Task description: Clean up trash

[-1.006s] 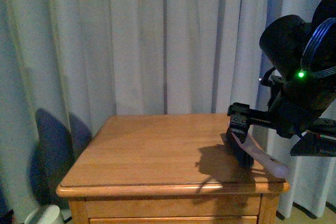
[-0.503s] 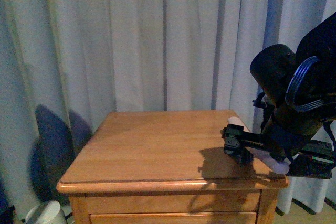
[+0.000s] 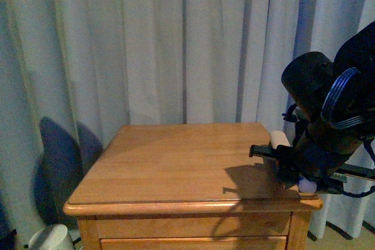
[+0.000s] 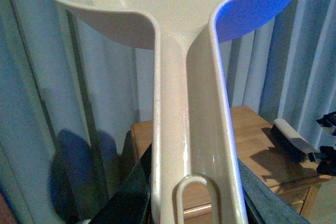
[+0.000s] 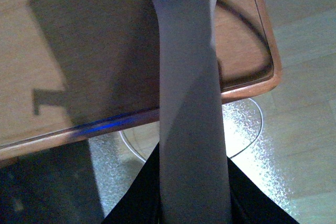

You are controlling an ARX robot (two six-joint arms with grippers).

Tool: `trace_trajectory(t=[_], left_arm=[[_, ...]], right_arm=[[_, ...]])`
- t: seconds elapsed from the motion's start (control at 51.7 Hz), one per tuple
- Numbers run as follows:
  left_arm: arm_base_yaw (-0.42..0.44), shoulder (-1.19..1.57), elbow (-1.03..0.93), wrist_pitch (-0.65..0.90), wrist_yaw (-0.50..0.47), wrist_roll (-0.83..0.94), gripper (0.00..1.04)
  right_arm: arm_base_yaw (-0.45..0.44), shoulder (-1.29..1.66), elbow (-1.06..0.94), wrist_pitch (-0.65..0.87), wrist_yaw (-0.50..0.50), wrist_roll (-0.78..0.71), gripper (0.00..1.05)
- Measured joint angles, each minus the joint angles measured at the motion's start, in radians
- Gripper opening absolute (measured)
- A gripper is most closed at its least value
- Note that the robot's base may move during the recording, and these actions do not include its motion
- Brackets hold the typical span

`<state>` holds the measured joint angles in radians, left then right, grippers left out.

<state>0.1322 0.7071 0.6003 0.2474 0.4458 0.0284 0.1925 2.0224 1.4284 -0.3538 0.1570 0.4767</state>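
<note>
front view. table [image 3: 170,162]: wood, rounded front edge, one drawer front [image 3: 193,230] under the top. curtain [image 3: 152,45]: pale, pleated, hung behind the table across the full width. right gripper [image 3: 291,167]: dark, over the table's right edge near the front right corner; jaws closed on the brush [image 3: 279,139], whose pale head end pointed toward the table's back edge and whose handle tip sat over the front right corner. the arm's shadow lay on the top just left of the gripper. white round object [image 3: 51,238]: on the floor below the table's front left corner, only partly in frame. trash: not made out here.

left wrist view. dustpan [image 4: 170,93]: beige plastic, held up in the air, long channelled handle with a hanging loop at its end, wide scoop at the far end. left gripper [image 4: 194,203]: dark fingers [image 4: 131,198] on both sides of the handle, jaws closed on it. beyond the dustpan, the table stood lower down, the brush near its right edge, dark bristles downward; contact with the wood could not be told. trash: not made out.

right wrist view. brush handle, pale grey, clamped between the gripper's two dark fingers. under it, the table's front right corner, in shadow. beyond the edge, a pale floor [image 5: 299,77] with a thin white ring [image 5: 258,127] on it. trash: not made out.
</note>
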Motion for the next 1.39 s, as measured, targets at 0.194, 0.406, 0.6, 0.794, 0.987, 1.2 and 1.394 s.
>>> trace_trajectory(t=[0.194, 0.406, 0.6, 0.794, 0.987, 1.2, 1.394], left_arm=[[0.000, 0.000, 0.000, 0.000, 0.000, 0.000, 0.26], [0.000, 0.000, 0.000, 0.000, 0.000, 0.000, 0.26], [0.000, 0.000, 0.000, 0.000, 0.000, 0.000, 0.26], [0.000, 0.000, 0.000, 0.000, 0.000, 0.000, 0.26], [0.000, 0.000, 0.000, 0.000, 0.000, 0.000, 0.26], [0.000, 0.000, 0.000, 0.000, 0.000, 0.000, 0.26], [0.000, 0.000, 0.000, 0.000, 0.000, 0.000, 0.26]], right_arm=[[-0.004, -0.037, -0.030, 0.031, 0.011, -0.037, 0.20], [0.009, -0.156, -0.107, 0.163, 0.116, -0.147, 0.20], [0.031, -0.359, -0.226, 0.293, 0.206, -0.248, 0.20], [0.072, -0.592, -0.406, 0.436, 0.292, -0.364, 0.20], [0.148, -0.846, -0.606, 0.539, 0.385, -0.472, 0.20], [0.223, -1.076, -0.789, 0.539, 0.486, -0.494, 0.20], [0.326, -1.251, -0.935, 0.505, 0.623, -0.490, 0.20]])
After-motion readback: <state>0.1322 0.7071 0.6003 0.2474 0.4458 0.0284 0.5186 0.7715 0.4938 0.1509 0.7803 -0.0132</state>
